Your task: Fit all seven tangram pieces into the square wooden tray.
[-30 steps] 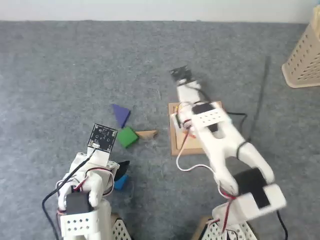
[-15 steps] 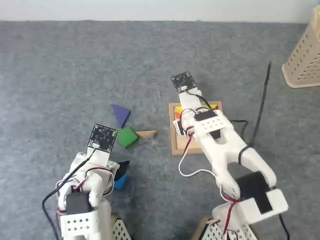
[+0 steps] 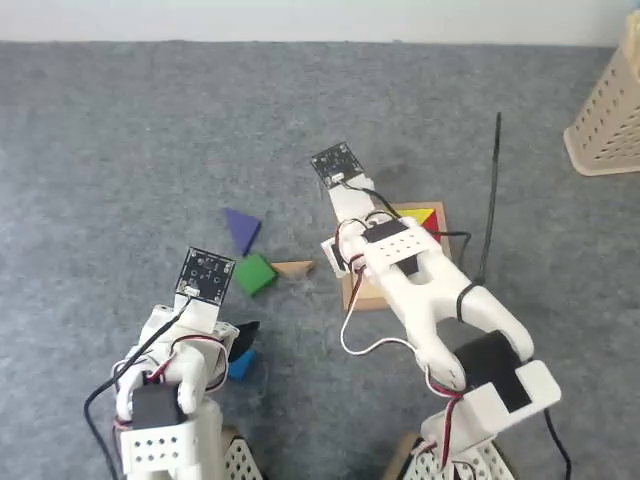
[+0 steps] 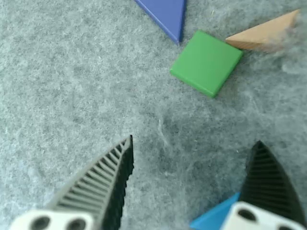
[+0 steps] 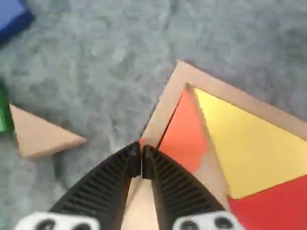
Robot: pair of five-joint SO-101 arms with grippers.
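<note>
Tray (image 5: 164, 103) of pale wood, yellow piece (image 5: 240, 143) inside, right end effector (image 5: 141, 147) closed, left end effector (image 4: 194, 142) spread

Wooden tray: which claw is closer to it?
Right. The right gripper sits shut over the rim of the wooden tray; the left gripper hangs open over carpet near the green square.

Table cover (image 4: 72, 96): grey felt-like cloth, fuzzy, matt. Tray (image 5: 165, 100) rim: bare pale wood, matt. Tan triangle (image 5: 38, 136): unpainted wood. Green square (image 4: 206, 62) and yellow piece (image 5: 240, 148): smooth painted faces, low sheen. Left gripper (image 4: 194, 142) and right gripper (image 5: 141, 146): black ribbed plastic. Arm shells (image 3: 430, 300): smooth white plastic.
</note>
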